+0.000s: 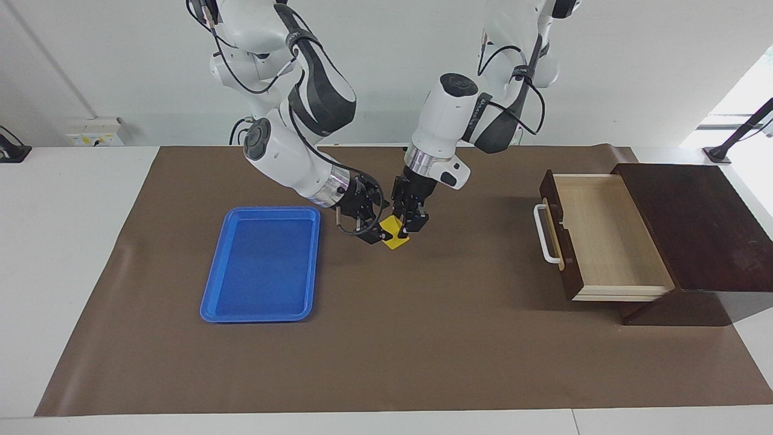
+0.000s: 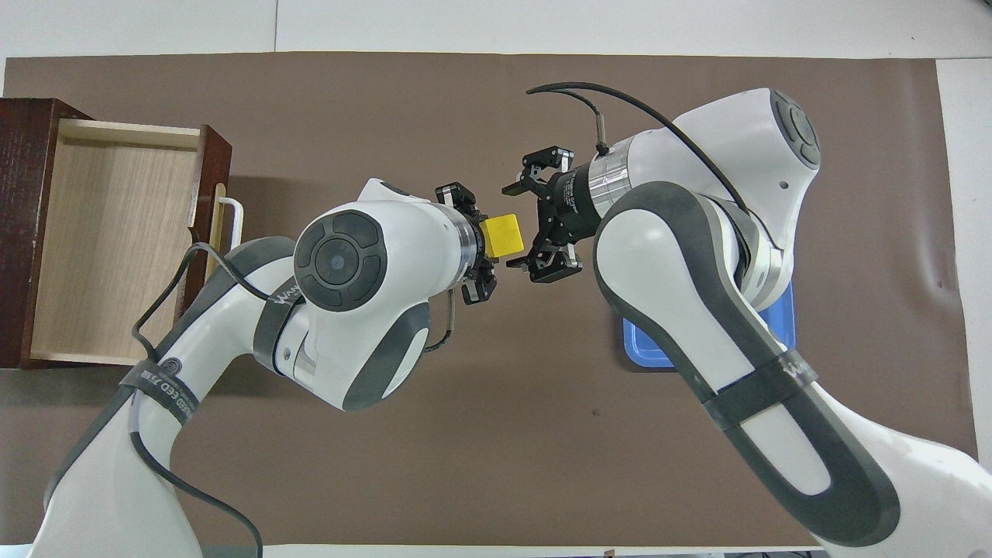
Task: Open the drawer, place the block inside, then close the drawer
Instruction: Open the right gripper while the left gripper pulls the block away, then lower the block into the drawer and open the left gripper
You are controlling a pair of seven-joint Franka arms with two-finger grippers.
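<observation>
The yellow block [image 1: 395, 232] sits clamped in your left end effector [image 1: 406, 225]; the right end effector [image 1: 369, 231], spread wide beside it, could knock it loose.

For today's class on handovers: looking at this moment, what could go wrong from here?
1. Only the left gripper holds the yellow block above the mat; the right gripper is wide open beside it, so a mistimed release could drop it.
2. The two grippers sit very close and could bump.
3. The open drawer lies toward the left arm's end of the table, so a loose block could slip during the carry.
</observation>
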